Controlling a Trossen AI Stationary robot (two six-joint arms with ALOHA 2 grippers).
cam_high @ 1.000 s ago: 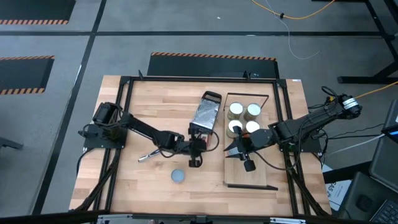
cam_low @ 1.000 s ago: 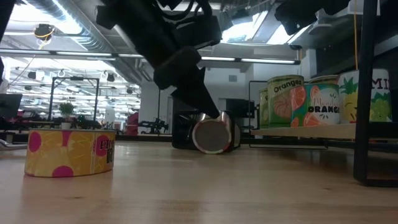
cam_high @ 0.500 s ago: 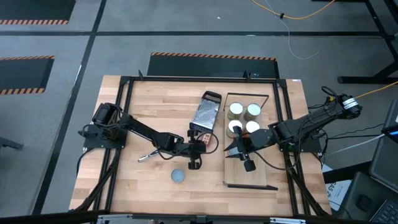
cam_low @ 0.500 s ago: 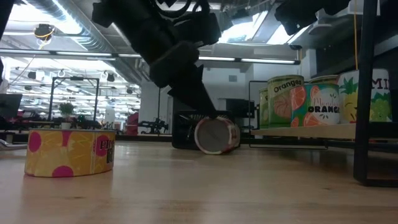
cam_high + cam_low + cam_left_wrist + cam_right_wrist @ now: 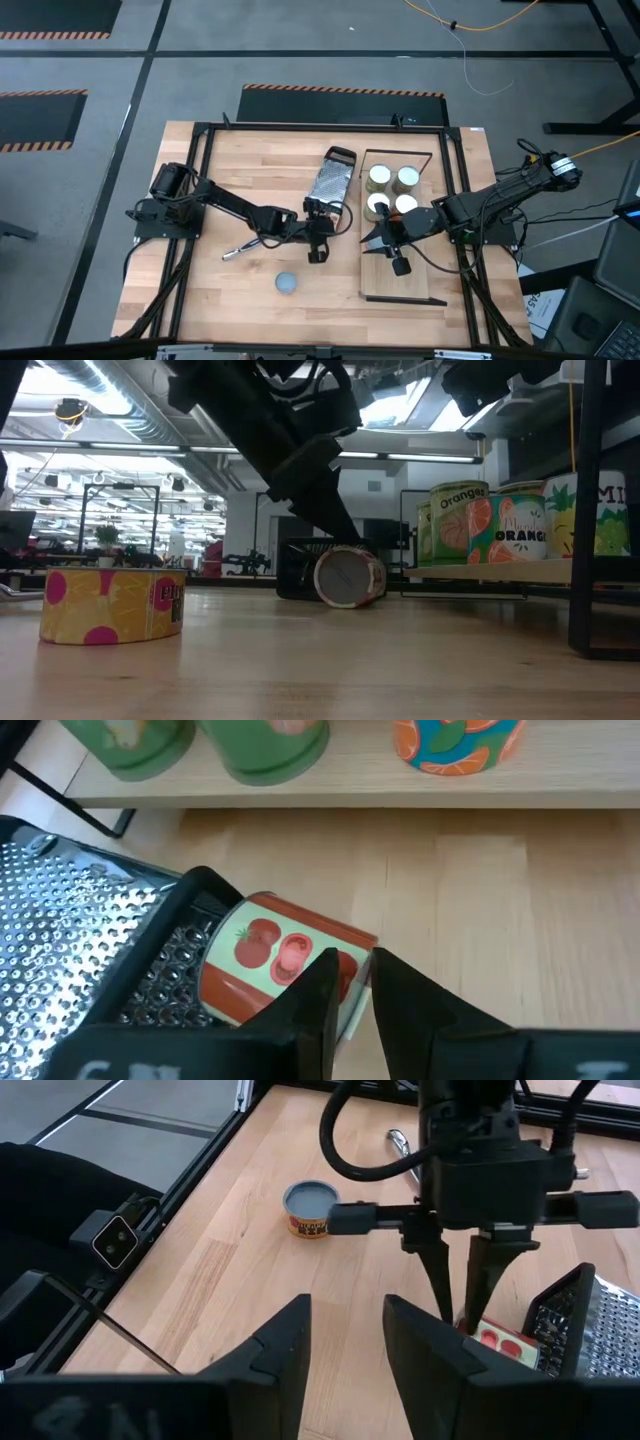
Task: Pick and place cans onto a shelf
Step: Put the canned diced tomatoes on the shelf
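A tomato-label can [image 5: 270,960] lies on its side on the table, against the grater's black handle [image 5: 200,895]. My left gripper [image 5: 352,954] slants down onto it, fingers a narrow gap apart [image 5: 462,1318]. The shelf [image 5: 400,275] lies to the right and bears several upright cans [image 5: 392,192], which also show in the low view [image 5: 490,525]. My right gripper [image 5: 392,250] hovers open over the shelf with nothing between its fingers. Another can with a pale-blue top [image 5: 287,283] stands near the table's front. My left gripper touches the lying can with its fingertips [image 5: 345,543], on the can's upper side close to one end [image 5: 362,948]. It comes slanting down from the table's left. Nothing shows pinched in the narrow gap. The can stays on its side on the table.
A flat metal grater [image 5: 330,185] lies just left of the shelf, its handle by the lying can. A slim silver tool [image 5: 240,250] lies under the left arm. Black frame rails [image 5: 200,200] run along the table's edges.
The lying can has shifted a little toward the shelf and turned its end slightly, with my left gripper's fingertips following on top of it. The right arm has kept still.
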